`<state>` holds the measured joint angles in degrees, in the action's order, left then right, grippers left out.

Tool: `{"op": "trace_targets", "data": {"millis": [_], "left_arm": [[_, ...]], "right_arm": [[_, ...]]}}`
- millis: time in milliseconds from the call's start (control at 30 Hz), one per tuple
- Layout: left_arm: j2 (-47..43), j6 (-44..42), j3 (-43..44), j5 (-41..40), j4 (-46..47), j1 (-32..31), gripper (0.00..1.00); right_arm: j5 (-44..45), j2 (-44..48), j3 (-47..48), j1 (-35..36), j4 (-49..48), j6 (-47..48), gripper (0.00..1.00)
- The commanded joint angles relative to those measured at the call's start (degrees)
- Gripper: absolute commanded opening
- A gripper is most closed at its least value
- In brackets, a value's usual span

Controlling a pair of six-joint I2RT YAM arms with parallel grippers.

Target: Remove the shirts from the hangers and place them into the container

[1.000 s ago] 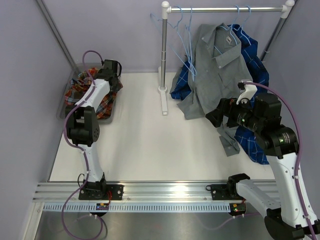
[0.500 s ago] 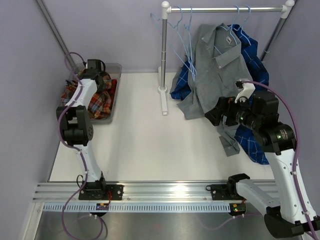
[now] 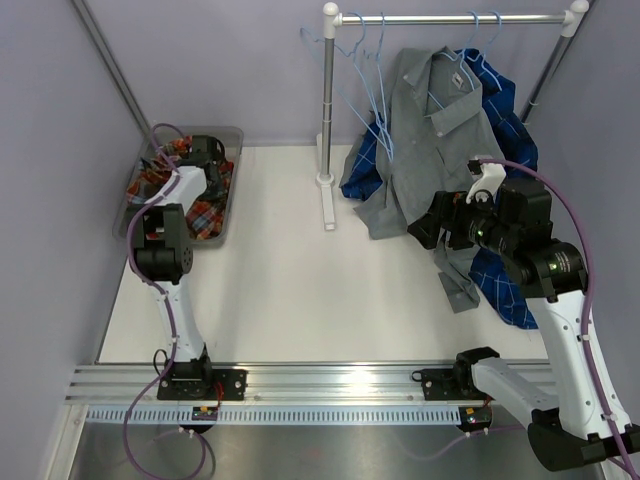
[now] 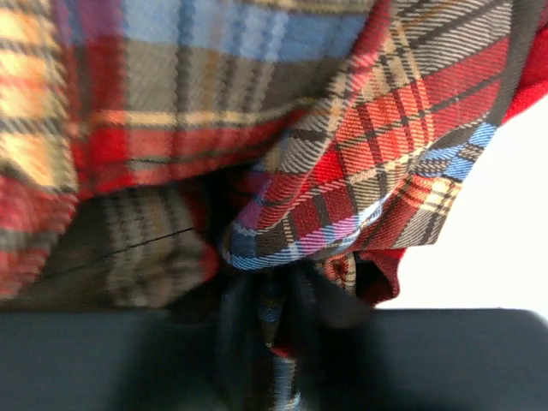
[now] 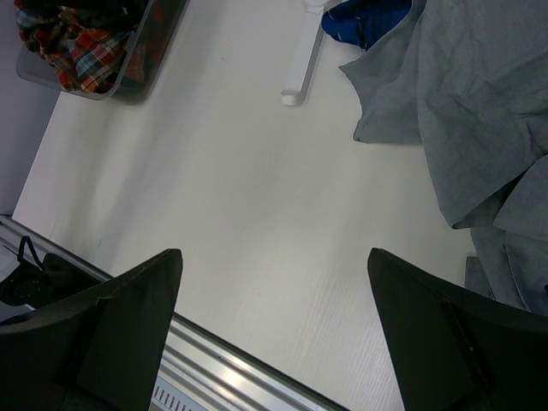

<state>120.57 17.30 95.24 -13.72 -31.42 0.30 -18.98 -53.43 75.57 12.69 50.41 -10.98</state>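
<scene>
The container (image 3: 229, 214) stands at the far left with red and orange plaid shirts (image 3: 206, 216) piled in it. My left gripper (image 3: 205, 151) is down among them. In the left wrist view its blurred fingers stand close together (image 4: 278, 291) with a strip of the plaid shirt (image 4: 385, 171) caught between them. The grey shirt (image 3: 440, 130) and a blue plaid shirt (image 3: 507, 110) hang from light-blue hangers (image 3: 470, 45) on the rail, their lower ends on the table. My right gripper (image 3: 425, 232) hovers open and empty (image 5: 272, 253) just in front of the grey shirt's (image 5: 479, 103) lower edge.
A few bare hangers (image 3: 368, 80) hang at the left end of the rail (image 3: 450, 18). The rack's white post (image 3: 328, 100) and foot (image 3: 329, 205) stand mid-table; the foot (image 5: 295, 94) also shows in the right wrist view. Purple walls enclose left and back.
My left gripper has shifted about inside the container, first to the left and then back toward the middle of the pile. My right gripper has barely moved, still open.
</scene>
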Motion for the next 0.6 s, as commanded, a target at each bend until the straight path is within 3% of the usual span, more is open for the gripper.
{"op": "trace_targets", "data": {"millis": [0, 133, 167, 267, 300, 367, 567], "left_arm": [[-2.3, 0.5, 1.6, 1.9, -1.9, 0.1, 0.33], [-11.8, 0.3, 3.7, 3.2, -2.1, 0.1, 0.59], [-13.8, -0.2, 4.2, 3.0, -2.2, 0.1, 0.71], [-21.5, -1.1, 5.4, 3.3, -3.8, 0.1, 0.84], [-23.5, -1.4, 5.5, 3.8, -4.2, 0.1, 0.93], [-29.8, -3.1, 4.6, 4.8, -5.0, 0.1, 0.99], [-51.4, -6.1, -4.0, 7.9, -7.1, 0.1, 0.99]], "right_arm": [[-0.5, 0.4, 1.5, -0.2, -1.2, -0.4, 0.99], [0.3, 1.0, 4.6, -0.2, 0.0, 0.8, 1.00], [0.3, 1.2, 5.2, -0.2, 0.1, 1.0, 0.99], [0.7, 1.8, 7.5, -0.3, 0.6, 1.8, 1.00], [1.7, 2.1, 8.8, -0.2, 0.9, 2.0, 0.99], [2.9, 2.9, 10.0, -0.2, 1.8, 2.4, 0.99], [8.6, 7.5, 12.5, -0.2, 3.5, 2.1, 0.99]]}}
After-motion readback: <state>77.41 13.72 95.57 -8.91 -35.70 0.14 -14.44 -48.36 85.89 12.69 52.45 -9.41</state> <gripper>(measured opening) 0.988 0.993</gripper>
